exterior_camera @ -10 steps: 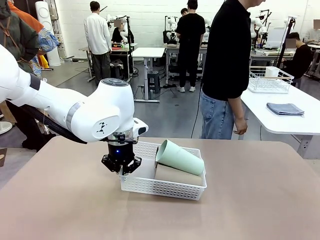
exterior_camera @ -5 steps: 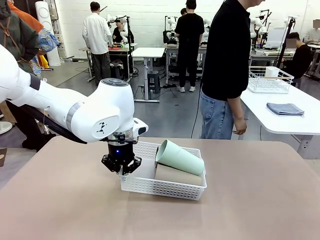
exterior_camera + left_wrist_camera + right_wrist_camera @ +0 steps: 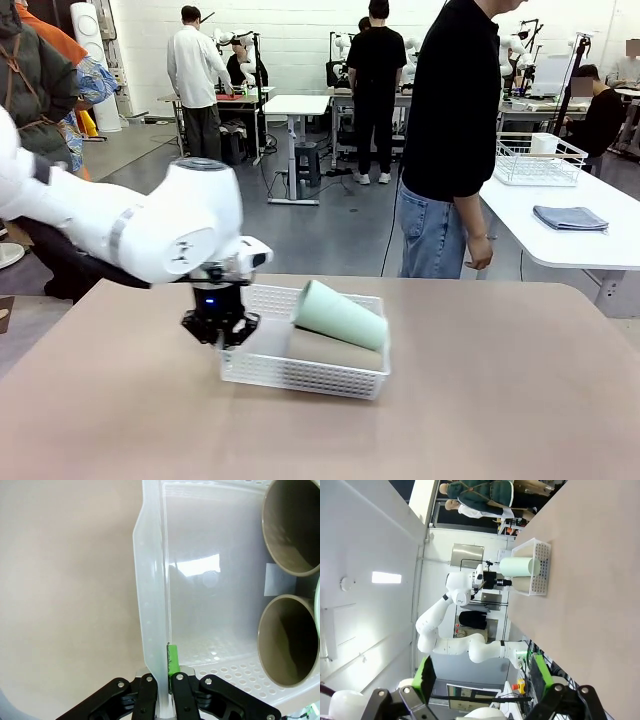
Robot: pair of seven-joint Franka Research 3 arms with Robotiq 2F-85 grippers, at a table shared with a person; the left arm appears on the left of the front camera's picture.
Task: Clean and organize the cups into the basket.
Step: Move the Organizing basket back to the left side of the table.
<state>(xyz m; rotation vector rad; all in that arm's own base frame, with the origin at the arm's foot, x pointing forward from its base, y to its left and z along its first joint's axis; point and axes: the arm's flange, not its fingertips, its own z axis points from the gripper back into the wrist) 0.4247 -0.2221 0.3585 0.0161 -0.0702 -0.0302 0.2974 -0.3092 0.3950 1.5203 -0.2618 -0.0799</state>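
A white lattice basket (image 3: 300, 372) sits on a tan counter (image 3: 500, 400), a little left of its middle. The left claw (image 3: 218, 330) points down at the basket's left end, and its tips are hidden from the front by its own black body and the basket wall. From the left wrist camera, the left claw (image 3: 161, 680) is closed tight on the basket's (image 3: 150, 605) thin rim, one green pad (image 3: 172, 660) showing just inside the wall. A pale mint green cup (image 3: 338, 315) lies on its side on top, its open mouth toward the left claw. Under it, one tan-brown cup (image 3: 335, 350) shows from the front as a brown side. The wrist camera shows two tan-brown cup mouths (image 3: 289, 640) side by side, both cut off by the picture's right edge. The right claw (image 3: 485, 700) is open and empty, high above the counter, its fingers blurred at the bottom edge. A person in a black top (image 3: 455, 100) stands at the far side, head cut off. Behind, another table carries a wire rack (image 3: 540, 160) and a folded grey cloth (image 3: 570, 217).
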